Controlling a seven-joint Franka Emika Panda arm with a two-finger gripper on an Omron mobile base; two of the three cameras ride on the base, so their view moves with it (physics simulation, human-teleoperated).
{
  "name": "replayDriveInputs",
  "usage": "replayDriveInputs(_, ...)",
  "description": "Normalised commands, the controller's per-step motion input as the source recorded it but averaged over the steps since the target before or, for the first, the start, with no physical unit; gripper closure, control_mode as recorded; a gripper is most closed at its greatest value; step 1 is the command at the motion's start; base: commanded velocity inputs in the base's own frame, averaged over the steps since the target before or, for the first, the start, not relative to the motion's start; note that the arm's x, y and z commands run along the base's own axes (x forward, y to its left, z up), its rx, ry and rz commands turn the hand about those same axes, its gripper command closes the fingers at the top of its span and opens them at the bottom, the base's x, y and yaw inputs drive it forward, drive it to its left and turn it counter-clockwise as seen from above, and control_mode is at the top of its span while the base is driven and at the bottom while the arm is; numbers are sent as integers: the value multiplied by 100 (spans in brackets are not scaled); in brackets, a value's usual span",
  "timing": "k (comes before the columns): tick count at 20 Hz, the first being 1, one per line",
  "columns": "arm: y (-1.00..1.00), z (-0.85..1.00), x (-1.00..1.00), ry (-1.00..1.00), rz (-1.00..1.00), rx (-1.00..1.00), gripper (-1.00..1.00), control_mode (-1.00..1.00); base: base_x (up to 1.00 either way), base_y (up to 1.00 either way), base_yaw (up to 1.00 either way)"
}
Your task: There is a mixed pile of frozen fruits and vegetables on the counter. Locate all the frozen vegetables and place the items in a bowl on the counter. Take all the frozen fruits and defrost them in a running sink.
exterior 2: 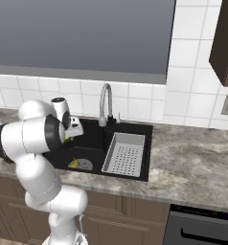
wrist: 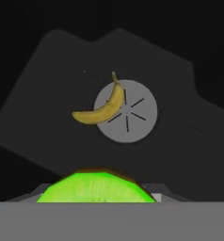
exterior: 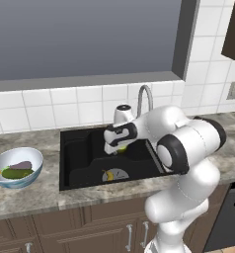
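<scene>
My gripper (exterior: 114,147) hangs over the black sink (exterior: 80,148), shut on the small bright green kiwi half, which bulges up between the fingers in the hand view. Straight below it, the yellow banana (wrist: 100,107) lies across the round drain (wrist: 132,113) on the basin floor; the same banana (exterior: 108,175) shows from the left base view. On the counter (exterior: 35,197) to the left of the sink, the pale blue bowl (exterior: 1,160) holds the dark green cucumber (exterior: 16,173) and the grey-purple eggplant (exterior: 21,165).
The curved chrome faucet (exterior 2: 105,101) rises behind the sink, with no water seen running. A grey perforated tray (exterior 2: 124,154) fills the sink's right half. White wall tiles and a window sill back the counter. A dark appliance front (exterior 2: 202,225) sits below the counter at right.
</scene>
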Motion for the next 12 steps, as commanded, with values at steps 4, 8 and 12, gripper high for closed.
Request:
replayDriveInputs(4,11,-18,14,0,0,0,100,-100,0,0,0)
replayDriveInputs(8,10,-17,14,0,0,0,100,-100,0,0,0)
replayDriveInputs(12,10,-17,14,0,0,1,100,-100,0,0,0)
